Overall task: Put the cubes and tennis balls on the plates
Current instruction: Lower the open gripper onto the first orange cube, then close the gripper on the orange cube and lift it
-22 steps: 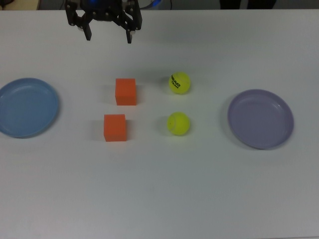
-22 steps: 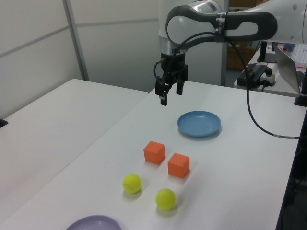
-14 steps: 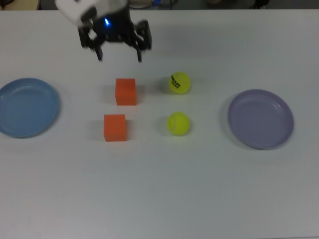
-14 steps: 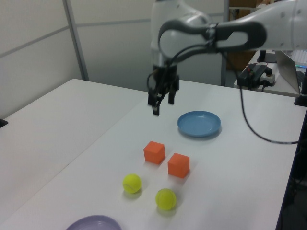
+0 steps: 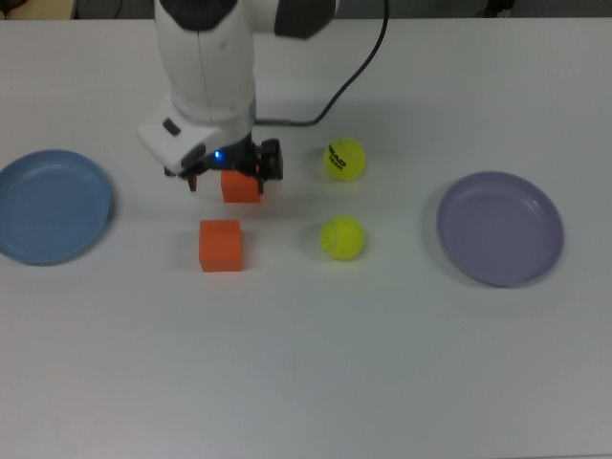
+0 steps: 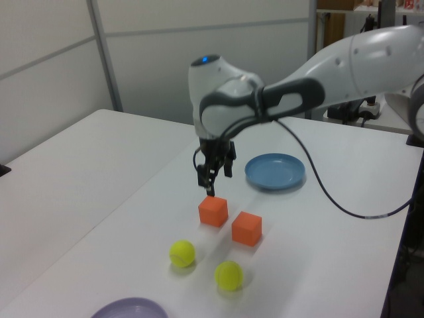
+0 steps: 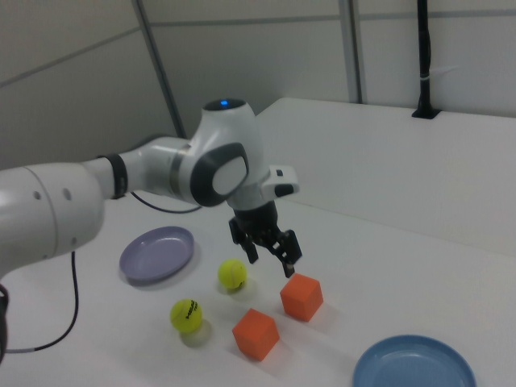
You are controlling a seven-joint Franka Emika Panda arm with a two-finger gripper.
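Since the earlier frames the gripper has dropped from the table's far edge to hover just above one cube, fingers spread wide, nothing held. Descend straight so a finger passes each side of it, square to its faces, then close. Second cube, both balls and both plates lie untouched.

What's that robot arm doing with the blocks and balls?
The gripper hangs open just above one orange cube, not holding anything. The other cube and both tennis balls sit on the table. The blue plate and purple plate hold nothing.
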